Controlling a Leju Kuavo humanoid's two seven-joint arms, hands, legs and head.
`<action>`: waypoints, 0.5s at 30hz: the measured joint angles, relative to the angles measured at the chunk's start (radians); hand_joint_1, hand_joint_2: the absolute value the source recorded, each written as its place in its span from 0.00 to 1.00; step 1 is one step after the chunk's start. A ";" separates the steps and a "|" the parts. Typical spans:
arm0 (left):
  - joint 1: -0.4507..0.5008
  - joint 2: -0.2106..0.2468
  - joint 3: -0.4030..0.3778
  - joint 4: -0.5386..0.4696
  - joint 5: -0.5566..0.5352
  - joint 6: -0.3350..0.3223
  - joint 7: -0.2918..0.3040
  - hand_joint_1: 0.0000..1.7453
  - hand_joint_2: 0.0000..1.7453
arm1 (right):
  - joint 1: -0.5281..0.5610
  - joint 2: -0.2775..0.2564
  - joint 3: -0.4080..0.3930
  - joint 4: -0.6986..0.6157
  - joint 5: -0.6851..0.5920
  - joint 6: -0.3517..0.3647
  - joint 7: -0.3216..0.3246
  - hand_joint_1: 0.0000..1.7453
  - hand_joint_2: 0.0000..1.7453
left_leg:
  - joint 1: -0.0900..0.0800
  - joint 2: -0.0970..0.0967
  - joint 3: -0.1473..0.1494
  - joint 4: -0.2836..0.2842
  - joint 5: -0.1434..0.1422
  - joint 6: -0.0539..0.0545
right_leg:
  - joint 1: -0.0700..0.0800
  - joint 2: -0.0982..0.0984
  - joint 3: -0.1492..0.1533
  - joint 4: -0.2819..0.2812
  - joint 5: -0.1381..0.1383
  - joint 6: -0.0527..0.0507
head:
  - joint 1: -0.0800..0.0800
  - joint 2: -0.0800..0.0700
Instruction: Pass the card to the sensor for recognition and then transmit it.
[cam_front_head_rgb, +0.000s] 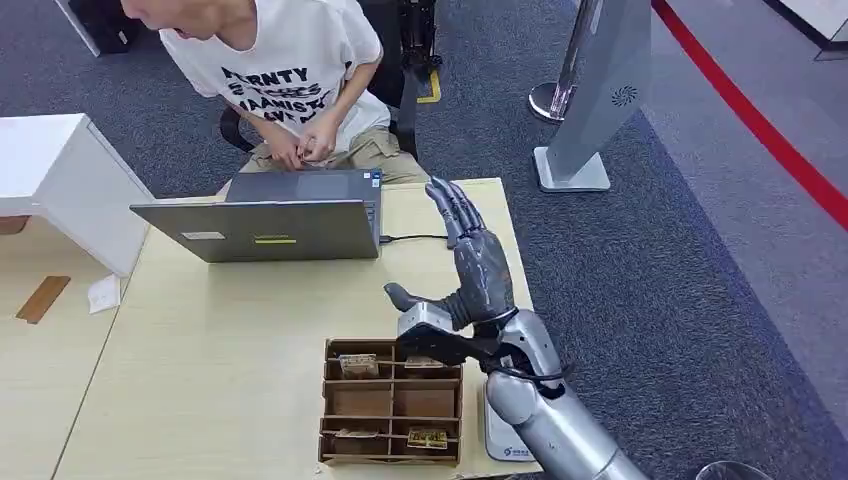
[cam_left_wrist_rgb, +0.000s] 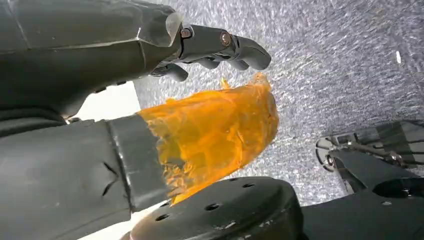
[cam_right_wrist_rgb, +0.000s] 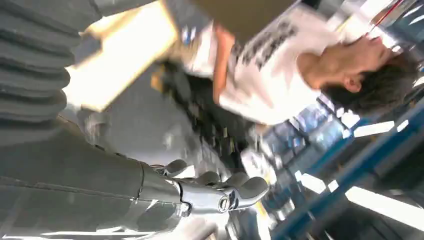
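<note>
Pale wood table (cam_front_head_rgb: 230, 340) on grey carpet; near edge, brown cardboard divider tray (cam_front_head_rgb: 392, 402) w/ cards in slots. Right hand (cam_front_head_rgb: 470, 280) raised just beyond it, fingers spread, empty. Left hand (cam_left_wrist_rgb: 150, 100) hangs, fingers loosely apart. Far: grey laptop (cam_front_head_rgb: 262, 215), seated person (cam_front_head_rgb: 290, 80). Likely pre-pick; next, reach down for a card.

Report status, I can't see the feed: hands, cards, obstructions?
Right hand open, raised above table. Left hand empty, over floor. Cards in brown organizer, untouched. Laptop nearby.

cards (cam_front_head_rgb: 427, 437) in brown divided box (cam_front_head_rgb: 392, 402)
</note>
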 joint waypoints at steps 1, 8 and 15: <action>0.003 0.001 0.000 0.000 0.003 0.001 -0.002 0.00 0.00 | 0.008 0.001 -0.007 -0.014 -0.024 0.018 -0.004 0.00 0.00 | 0.000 0.000 0.000 0.000 0.000 0.000 | 0.000 0.000 0.000 0.000 0.000 0.000 | 0.000 0.000; 0.018 0.002 0.008 0.000 0.026 0.010 -0.012 0.00 0.00 | 0.072 0.007 -0.047 -0.102 -0.278 0.184 -0.027 0.00 0.00 | 0.000 0.000 0.000 0.000 0.000 0.000 | 0.000 0.000 0.000 0.000 0.000 0.000 | 0.000 0.000; 0.036 0.007 0.025 0.000 0.050 0.017 -0.027 0.00 0.00 | 0.152 0.004 -0.071 -0.193 -0.530 0.334 -0.032 0.00 0.00 | 0.000 0.000 0.000 0.000 0.000 0.000 | 0.000 0.000 0.000 0.000 0.000 0.000 | 0.000 0.000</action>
